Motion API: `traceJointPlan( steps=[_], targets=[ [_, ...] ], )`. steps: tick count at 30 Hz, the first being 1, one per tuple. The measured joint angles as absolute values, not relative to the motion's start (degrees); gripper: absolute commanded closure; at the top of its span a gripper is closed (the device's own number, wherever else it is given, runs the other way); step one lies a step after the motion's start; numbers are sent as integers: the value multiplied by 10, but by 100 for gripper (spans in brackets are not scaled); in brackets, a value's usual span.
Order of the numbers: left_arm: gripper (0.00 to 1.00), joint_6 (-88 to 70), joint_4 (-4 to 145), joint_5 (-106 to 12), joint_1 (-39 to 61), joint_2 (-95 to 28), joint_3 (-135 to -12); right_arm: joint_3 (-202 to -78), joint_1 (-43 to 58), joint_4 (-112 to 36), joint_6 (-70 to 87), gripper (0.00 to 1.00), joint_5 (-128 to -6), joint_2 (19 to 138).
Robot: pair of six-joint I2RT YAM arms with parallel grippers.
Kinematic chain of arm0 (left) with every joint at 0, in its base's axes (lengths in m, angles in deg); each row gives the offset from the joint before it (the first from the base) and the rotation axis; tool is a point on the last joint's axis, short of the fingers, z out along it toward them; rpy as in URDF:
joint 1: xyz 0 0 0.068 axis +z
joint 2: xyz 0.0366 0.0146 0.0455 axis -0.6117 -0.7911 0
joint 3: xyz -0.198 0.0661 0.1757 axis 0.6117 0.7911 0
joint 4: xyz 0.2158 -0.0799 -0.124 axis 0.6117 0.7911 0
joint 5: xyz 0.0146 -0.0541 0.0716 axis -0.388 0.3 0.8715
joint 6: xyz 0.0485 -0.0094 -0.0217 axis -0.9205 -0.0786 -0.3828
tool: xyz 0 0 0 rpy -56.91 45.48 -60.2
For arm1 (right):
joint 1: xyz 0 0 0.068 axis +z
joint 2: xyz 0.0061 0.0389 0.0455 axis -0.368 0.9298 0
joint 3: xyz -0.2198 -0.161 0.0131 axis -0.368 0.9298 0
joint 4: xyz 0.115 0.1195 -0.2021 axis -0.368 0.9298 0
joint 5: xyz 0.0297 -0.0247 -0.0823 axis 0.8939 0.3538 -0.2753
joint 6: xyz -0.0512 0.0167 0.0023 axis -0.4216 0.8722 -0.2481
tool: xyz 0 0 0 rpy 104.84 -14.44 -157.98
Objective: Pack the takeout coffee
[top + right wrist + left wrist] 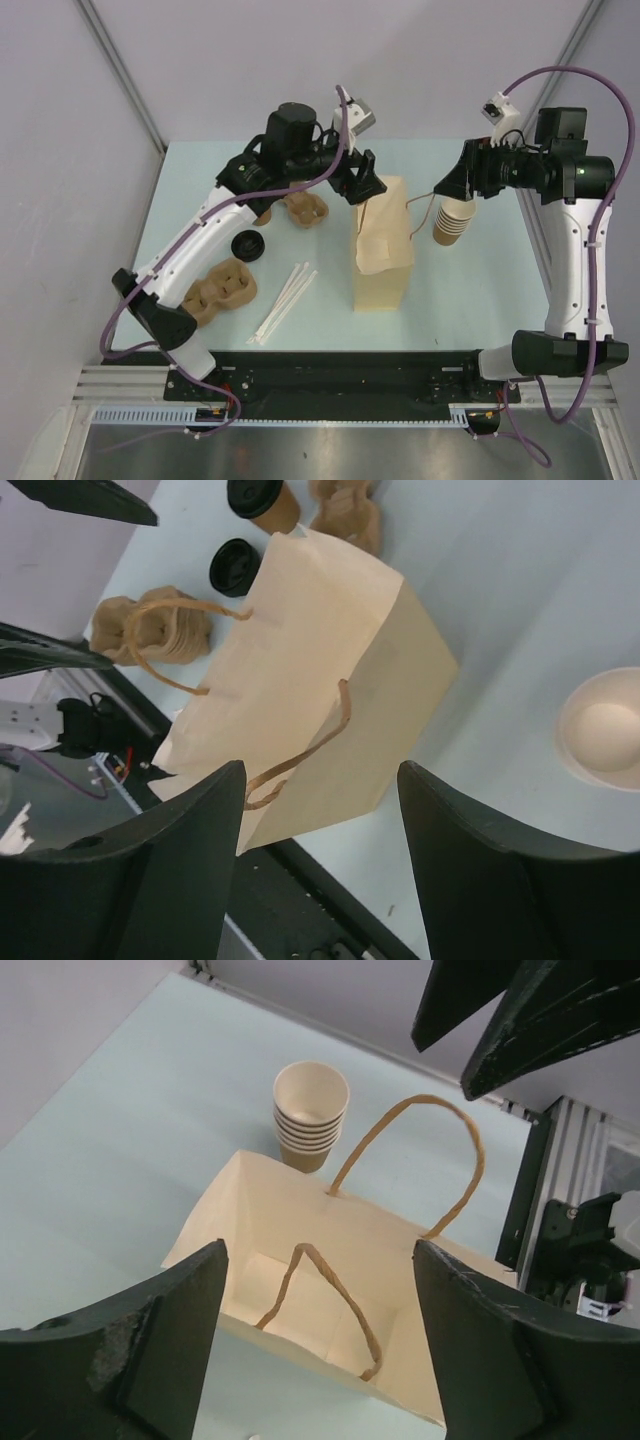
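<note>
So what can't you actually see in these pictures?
- Takeout coffee: cut by the top edge in the right wrist view; mostly under the left arm in the top view.
- Paper bag inside: both sides behind the left claw, left wrist view.

One paper bag (380, 245), one lidded coffee cup (262, 498), one loose black lid (247, 244), one stack of roughly five lidless cups (311, 1115). Two pulp carriers: a near-left carrier (220, 288) and a far-edge carrier (305, 208). Several white sticks (285, 300), number unclear.

I note the bag (380, 245) standing mid-table, the cup stack (452, 220) just right of it, and to its left the loose lid (247, 244), with the takeout coffee (262, 500) and one carrier (305, 208) behind that lid, another carrier (220, 288) and the sticks (285, 300) in front.
</note>
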State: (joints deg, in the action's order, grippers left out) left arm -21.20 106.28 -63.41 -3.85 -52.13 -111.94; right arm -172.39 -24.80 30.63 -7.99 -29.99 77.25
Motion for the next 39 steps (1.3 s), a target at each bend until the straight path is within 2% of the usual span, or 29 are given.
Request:
traceJointPlan(
  steps=[5, 6, 9, 10, 11, 12, 13, 15, 16, 27, 39],
  targets=[
    [38, -222, 1093, -615, -49, -557, -1141, -1687, -248, 307, -68, 42, -269, 772],
    [41, -222, 1098, -612, -49, -560, -1141, -1679, -248, 306, -67, 49, -264, 771],
    [62, -228, 1114, -601, -49, -562, -1141, -1659, -248, 307, -62, 63, -252, 770],
    [73, -230, 1116, -598, -49, -561, -1141, -1655, -248, 307, -60, 66, -249, 770],
    [77, -232, 1117, -593, -49, -560, -1141, -1651, -248, 307, -59, 70, -248, 770],
    [81, -234, 1117, -588, -49, -558, -1139, -1650, -248, 307, -59, 79, -246, 769],
    [88, -236, 1118, -583, -49, -553, -1134, -1649, -248, 307, -59, 86, -245, 769],
    [95, -240, 1120, -578, -49, -538, -1116, -1649, -250, 308, -58, 100, -246, 765],
    [100, -241, 1122, -577, -49, -527, -1103, -1649, -251, 309, -59, 100, -246, 762],
    [100, -236, 1107, -626, 0, -360, -945, -1633, -270, 352, -75, 100, -241, 712],
    [100, -181, 1058, -691, 67, -342, -828, -1572, -296, 361, -93, 100, -236, 704]
  ],
)
